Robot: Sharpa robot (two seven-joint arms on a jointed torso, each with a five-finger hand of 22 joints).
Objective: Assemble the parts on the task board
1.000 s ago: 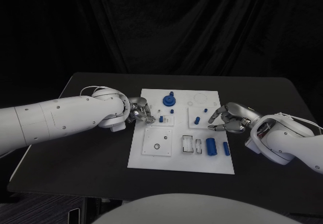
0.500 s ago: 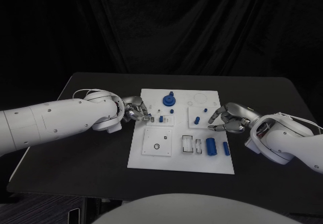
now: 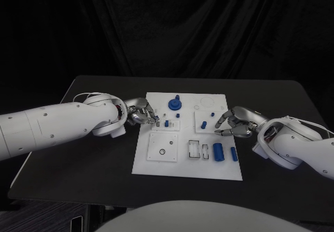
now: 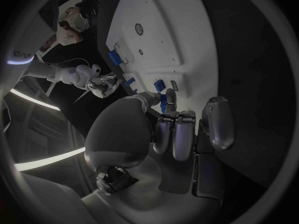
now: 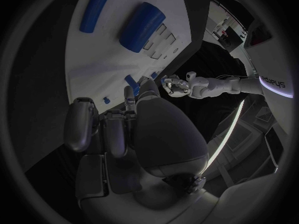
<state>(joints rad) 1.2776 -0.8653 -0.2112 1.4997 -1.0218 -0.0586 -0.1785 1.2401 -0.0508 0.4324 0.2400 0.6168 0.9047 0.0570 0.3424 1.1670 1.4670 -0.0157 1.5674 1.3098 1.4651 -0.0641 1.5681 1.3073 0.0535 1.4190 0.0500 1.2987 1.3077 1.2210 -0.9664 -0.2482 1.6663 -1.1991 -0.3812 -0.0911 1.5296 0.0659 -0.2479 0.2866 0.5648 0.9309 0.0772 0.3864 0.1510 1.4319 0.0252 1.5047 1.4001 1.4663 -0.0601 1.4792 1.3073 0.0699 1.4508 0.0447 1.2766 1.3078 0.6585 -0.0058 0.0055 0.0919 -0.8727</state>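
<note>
The white task board (image 3: 161,163) lies mid-table. My left hand (image 3: 144,115) is at the board's left edge, fingers curled. In the left wrist view its thumb and a fingertip (image 4: 172,96) flank a small blue peg (image 4: 163,103), which they hold above the board (image 4: 156,30); the same peg (image 3: 166,123) shows in the head view. My right hand (image 3: 236,123) rests at the board's right edge, fingers curled in with nothing in them, one fingertip (image 5: 129,95) raised over the board (image 5: 93,59). A blue round knobbed part (image 3: 174,103), a thick blue cylinder (image 3: 217,151) and a slim blue bar (image 3: 234,153) lie on the board.
More small blue pegs (image 3: 203,124) stand near the board's middle. The black table (image 3: 83,164) surrounds the board. The right hand (image 4: 103,84) shows across the board in the left wrist view, and the left hand (image 5: 175,84) in the right wrist view.
My left forearm has rolled and drawn slightly left and up, while its fingertips hold the small blue peg. The right hand and the other parts have not moved.
</note>
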